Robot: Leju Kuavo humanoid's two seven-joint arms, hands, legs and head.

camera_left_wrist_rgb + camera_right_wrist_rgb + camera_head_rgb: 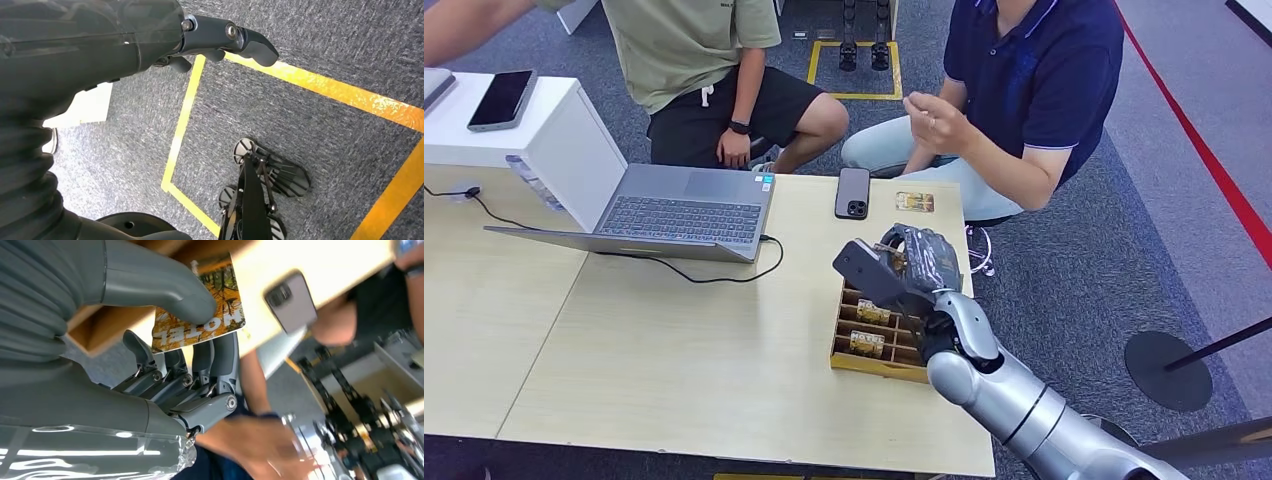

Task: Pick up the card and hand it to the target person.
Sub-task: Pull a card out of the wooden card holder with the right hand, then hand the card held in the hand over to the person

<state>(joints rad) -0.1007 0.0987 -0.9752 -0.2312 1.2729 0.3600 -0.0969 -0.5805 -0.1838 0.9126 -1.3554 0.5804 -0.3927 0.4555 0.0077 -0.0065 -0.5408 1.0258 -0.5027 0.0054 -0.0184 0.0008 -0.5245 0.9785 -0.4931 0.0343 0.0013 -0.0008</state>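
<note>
Head view showed the right hand (909, 268) raised above the wooden tray (876, 366), just short of the person in the navy shirt (1024, 80). Its thumb pinched the card (200, 322) against its fingers. Pickup looked done; the handover remained. Left hand (150, 35) hung, fingers apparently loose.

Materials and finishes around the pale wood-look tabletop (674, 340).
The tabletop is smooth and matt; on it, a wooden tray (864, 362) and a matt metal-grey laptop (679, 205). The card (210, 320) is glossy printed paper, pinched by smooth grey plastic fingers (220, 360). Over the tabletop's edge, the arm (1024, 400) is shiny silver; the floor below is rough grey carpet (325, 50).
</note>
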